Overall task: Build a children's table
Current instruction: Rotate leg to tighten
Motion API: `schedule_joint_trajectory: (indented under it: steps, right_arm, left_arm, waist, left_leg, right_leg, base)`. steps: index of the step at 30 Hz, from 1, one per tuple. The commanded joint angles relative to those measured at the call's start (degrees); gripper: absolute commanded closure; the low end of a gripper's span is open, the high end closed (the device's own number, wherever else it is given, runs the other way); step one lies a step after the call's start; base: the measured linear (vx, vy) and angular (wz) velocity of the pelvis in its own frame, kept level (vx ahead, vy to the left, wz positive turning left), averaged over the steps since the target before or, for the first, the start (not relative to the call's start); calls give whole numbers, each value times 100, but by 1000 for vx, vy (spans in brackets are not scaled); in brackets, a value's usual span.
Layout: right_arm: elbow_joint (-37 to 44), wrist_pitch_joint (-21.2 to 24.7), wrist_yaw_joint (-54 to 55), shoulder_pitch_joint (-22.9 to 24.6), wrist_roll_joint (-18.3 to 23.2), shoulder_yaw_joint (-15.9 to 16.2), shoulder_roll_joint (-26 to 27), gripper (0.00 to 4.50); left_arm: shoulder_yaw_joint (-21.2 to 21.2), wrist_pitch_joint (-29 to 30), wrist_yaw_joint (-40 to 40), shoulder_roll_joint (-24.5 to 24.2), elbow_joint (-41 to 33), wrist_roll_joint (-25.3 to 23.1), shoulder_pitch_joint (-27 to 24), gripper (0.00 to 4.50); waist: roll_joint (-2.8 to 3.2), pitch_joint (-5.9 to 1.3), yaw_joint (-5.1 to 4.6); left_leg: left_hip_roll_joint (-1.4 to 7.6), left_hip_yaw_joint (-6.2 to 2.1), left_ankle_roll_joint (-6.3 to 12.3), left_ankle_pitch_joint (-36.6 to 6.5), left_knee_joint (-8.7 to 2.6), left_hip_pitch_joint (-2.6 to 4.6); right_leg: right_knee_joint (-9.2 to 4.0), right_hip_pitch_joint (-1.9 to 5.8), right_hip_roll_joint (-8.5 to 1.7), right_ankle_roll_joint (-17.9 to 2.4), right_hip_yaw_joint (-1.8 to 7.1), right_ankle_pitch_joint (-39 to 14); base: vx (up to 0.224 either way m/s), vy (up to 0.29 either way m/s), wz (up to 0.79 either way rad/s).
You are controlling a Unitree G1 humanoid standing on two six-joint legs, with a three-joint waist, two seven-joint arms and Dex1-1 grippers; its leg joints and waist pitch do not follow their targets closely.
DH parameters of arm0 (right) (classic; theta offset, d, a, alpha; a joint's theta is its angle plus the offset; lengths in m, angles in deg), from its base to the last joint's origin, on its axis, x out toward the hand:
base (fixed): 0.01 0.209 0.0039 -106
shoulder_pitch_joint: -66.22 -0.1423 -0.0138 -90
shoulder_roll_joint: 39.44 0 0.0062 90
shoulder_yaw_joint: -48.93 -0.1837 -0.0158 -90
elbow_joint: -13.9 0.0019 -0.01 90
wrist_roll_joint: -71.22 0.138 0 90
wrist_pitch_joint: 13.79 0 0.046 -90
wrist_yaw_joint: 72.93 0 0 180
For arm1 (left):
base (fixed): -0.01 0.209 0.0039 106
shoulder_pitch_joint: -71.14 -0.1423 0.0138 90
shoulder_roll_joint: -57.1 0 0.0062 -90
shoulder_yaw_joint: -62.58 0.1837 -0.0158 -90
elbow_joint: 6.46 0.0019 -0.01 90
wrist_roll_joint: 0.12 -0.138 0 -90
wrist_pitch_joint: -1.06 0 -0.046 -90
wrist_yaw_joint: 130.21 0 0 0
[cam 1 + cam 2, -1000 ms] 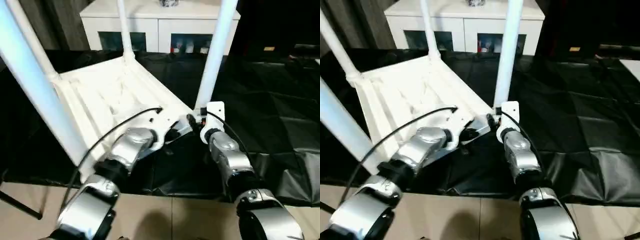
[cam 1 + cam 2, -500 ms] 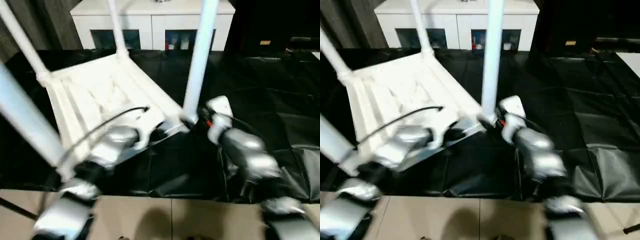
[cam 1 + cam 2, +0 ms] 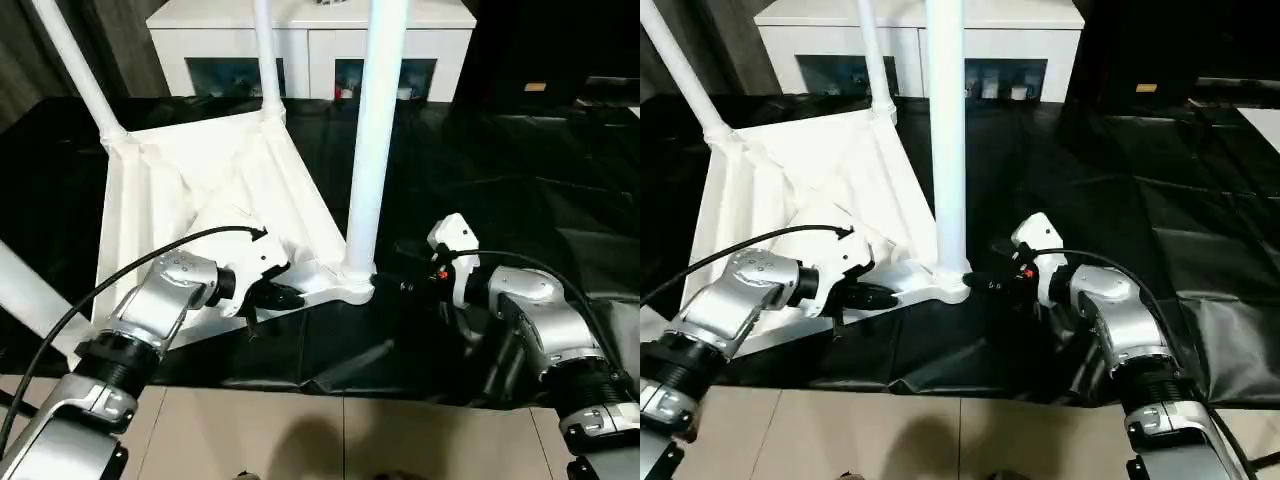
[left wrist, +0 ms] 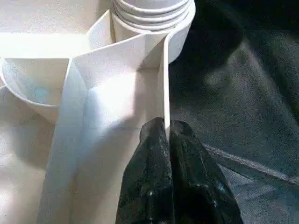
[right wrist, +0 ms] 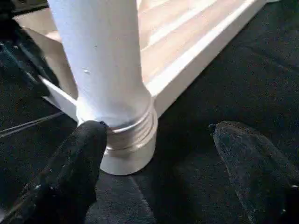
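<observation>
Nearest the camera the two silver forearms reach in over a pale floor (image 3: 330, 440); the left gripper (image 3: 285, 297) is pinched tight on the thin near edge wall of the upturned white tabletop (image 3: 190, 200), its black fingers (image 4: 159, 154) pressed together with the rib between their tips, just beside the near corner socket (image 3: 352, 285); the right gripper (image 3: 415, 284) stands spread wide and holds nothing, pointing at that same socket from the other side, one finger (image 5: 84, 154) close against the socket's ringed collar, though contact cannot be judged, and the other finger (image 5: 252, 158) well apart over the black sheet (image 3: 520, 180); from the socket the near leg (image 3: 375, 130) rises upright out of the top of the picture; the tabletop lies underside up on the black sheet, ribs showing, turned at an angle so that this corner points toward the robot; farther back two more legs stand in their sockets, the far left leg (image 3: 85, 75) leaning outward and the far middle leg (image 3: 266, 55) nearly upright; part of a fourth leg (image 3: 25, 295) crosses the left edge; beyond the sheet stands a white cabinet (image 3: 310, 45) with glass doors.
</observation>
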Motion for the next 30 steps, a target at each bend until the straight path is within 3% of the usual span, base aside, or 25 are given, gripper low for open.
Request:
schedule_joint_trajectory:
  steps: [1,2,4,5,8,11,16,24,30]
  right_arm:
    - [234,78,-339,44,187,189,83,54]
    - [276,86,-415,68,203,215,70,54]
    - [364,143,-519,111,229,246,48,54]
    - [420,193,-601,140,251,269,37,54]
    - [290,113,-499,89,155,261,71,54]
    - [27,28,-409,-23,54,229,163,54]
    - [58,74,-504,-26,56,292,100,99]
    - [-33,42,-597,-31,48,268,82,171]
    - [-277,14,-42,8,48,81,300,183]
  left_arm:
    - [206,-46,-304,167,-211,198,0,450]
    - [205,-56,-293,170,-200,193,-3,450]
    - [191,-33,-274,182,-212,173,-10,450]
    - [177,-12,-247,201,-233,157,-15,450]
    - [163,4,-225,220,-247,148,-13,450]
    - [157,31,-201,224,-307,141,-31,450]
    - [145,34,-204,197,-317,136,-26,450]
    - [140,4,-138,208,-314,92,-13,450]
    - [74,-87,176,407,-133,60,-12,450]
  waist:
    - [-53,-409,31]
    - [-87,-408,38]
    - [-61,-411,76]
    - [-93,-408,108]
    - [-75,-393,169]
    - [-82,-396,171]
    - [-73,-416,180]
    - [-80,-416,204]
    - [-67,-413,204]
  left_leg:
    - [131,-2,553,-739,-365,15]
    - [137,5,591,-721,-363,9]
    - [150,2,609,-698,-360,23]
    - [155,10,603,-707,-362,35]
    - [158,13,492,-819,-377,60]
    - [145,1,404,-821,-384,36]
    - [136,-1,470,-639,-361,19]
    - [140,0,481,-656,-358,23]
    - [138,4,441,-715,-356,25]
  right_leg:
    - [-318,395,-320,-1616,227,-539]
    - [-317,399,-315,-1617,224,-519]
    - [-315,379,-323,-1609,228,-556]
    - [-324,373,-318,-1592,230,-600]
    - [-347,338,-326,-1513,239,-869]
    - [-348,358,-334,-1443,236,-966]
    - [-308,376,-326,-1475,229,-637]
    - [-314,372,-329,-1467,226,-731]
    - [-325,367,-336,-1483,231,-760]
  base:
    - [0,0,0]
    - [0,0,0]
    - [0,0,0]
    - [0,0,0]
    - [0,0,0]
    - [0,0,0]
    - [0,0,0]
    - [0,0,0]
    - [0,0,0]
